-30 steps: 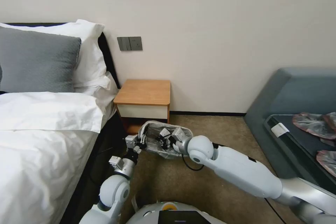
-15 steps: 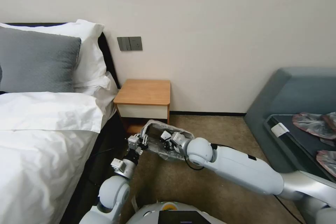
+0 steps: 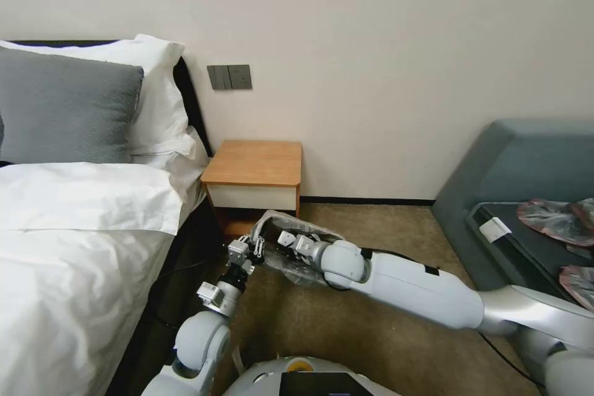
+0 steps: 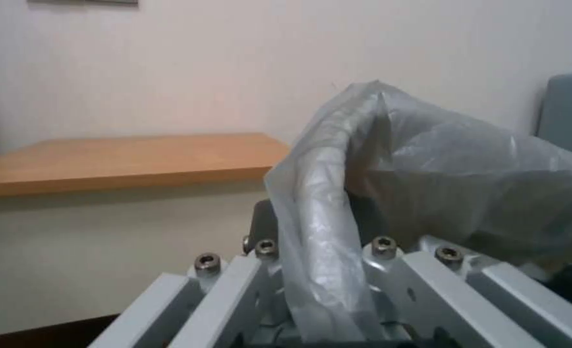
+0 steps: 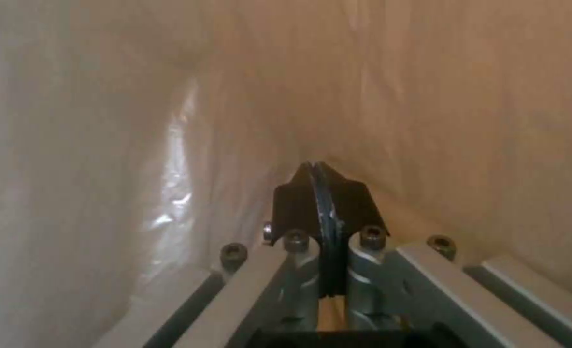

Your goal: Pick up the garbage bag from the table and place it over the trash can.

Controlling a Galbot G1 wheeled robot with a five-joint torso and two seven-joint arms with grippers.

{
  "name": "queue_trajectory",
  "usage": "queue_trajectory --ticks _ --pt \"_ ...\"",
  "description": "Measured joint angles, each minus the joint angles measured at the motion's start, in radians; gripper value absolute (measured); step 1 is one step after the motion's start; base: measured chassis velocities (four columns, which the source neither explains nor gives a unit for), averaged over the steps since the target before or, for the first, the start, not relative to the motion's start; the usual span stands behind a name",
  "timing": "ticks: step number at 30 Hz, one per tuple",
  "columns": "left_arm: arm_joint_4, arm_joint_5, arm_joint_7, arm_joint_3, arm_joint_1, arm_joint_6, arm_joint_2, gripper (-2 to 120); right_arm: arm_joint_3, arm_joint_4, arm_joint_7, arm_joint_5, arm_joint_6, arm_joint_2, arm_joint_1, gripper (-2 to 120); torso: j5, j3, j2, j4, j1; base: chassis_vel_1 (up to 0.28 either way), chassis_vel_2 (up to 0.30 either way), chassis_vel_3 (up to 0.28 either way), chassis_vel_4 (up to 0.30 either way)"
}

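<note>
The left claw is pinching the bag rim; the right claw, clenched empty inside, should be pushing outward gently, avoiding tears.

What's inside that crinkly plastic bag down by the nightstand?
The right gripper, fingers pressed together, is inside the garbage bag, with plastic film all around it. The left gripper pinches the bag's edge. Whatever lies under the bag is covered.

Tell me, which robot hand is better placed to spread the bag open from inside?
Right, probably. The right hand sits inside the garbage bag, fingers shut, with plastic all around it. The left hand pinches the bag's edge from outside, so it is busy holding.
</note>
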Motion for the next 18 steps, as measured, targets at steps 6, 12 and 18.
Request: queue_trajectory --ticks 6,12,18 --pt "-0.012 0.008 0.004 0.001 0.016 0.000 -0.015 7 -0.014 -0.037 -0.004 -0.025 0.000 0.013 0.013 0 0.0000 0.000 0.000 0.0000 0.000 0.000 0.000 0.000 0.000" --pt "-0.011 0.007 0.003 0.001 0.016 0.001 -0.024 7 -0.010 -0.034 0.006 -0.003 0.000 0.009 0.000 0 0.0000 0.000 0.000 -0.0001 0.000 0.000 0.000 0.000 0.000" --pt "0.022 -0.002 -0.009 -0.002 0.008 0.002 -0.034 7 0.010 0.023 0.049 0.079 0.001 -0.019 -0.015 0 0.0001 0.000 0.000 -0.0001 0.000 0.000 0.000 0.000 0.000"
